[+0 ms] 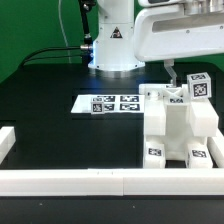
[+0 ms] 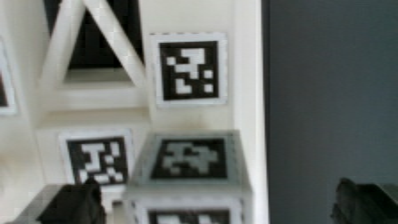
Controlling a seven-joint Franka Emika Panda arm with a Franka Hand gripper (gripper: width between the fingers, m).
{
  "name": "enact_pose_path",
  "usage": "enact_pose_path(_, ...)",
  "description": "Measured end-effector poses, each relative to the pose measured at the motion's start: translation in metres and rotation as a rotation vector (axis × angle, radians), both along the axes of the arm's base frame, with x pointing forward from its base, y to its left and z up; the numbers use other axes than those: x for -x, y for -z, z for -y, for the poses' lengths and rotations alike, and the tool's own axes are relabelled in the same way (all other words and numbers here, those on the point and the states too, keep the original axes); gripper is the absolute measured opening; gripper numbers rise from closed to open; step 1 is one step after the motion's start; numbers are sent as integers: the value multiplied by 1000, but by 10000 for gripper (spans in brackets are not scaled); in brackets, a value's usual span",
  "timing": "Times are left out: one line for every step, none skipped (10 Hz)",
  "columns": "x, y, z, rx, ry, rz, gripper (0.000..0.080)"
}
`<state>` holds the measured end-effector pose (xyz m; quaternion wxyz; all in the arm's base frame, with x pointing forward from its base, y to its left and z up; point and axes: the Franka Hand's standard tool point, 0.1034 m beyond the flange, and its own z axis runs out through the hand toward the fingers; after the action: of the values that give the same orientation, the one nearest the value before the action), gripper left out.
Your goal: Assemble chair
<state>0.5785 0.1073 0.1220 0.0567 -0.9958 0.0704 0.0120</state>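
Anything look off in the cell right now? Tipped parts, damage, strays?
Nothing stands out. The chair parts stand grouped at the exterior view's right, near the border rail, none visibly tipped or broken. The marker board lies flat. The gripper is open over the parts, holding nothing. Too blurry to rule out fine damage.

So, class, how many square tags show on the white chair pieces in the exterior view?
5. Three tags high at the back of the chair pieces; two low on the front faces, at the exterior view's left and right. More may face away.
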Motion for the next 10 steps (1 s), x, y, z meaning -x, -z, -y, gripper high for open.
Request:
enact_pose_path(-4,0,-2,8,24,1,649)
enact_pose_path(-4,1,-1,9,23,1,649)
enact_pose_path(-4,1,-1,10,53,-2,515)
enact_pose_path(-4,1,0,10,65,-4,515)
enact_pose_path(-4,1,-1,10,134,-11,375)
enact_pose_path(-4,1,-1,11,221,-20,284)
enact_pose_path(-4,1,-1,12,277,-27,284)
enact_pose_path(-4,1,-1,12,344,-34,284)
enact_pose_path(-4,1,-1,14,426,-44,284)
enact_pose_path(-4,1,-1,14,486,-50,284)
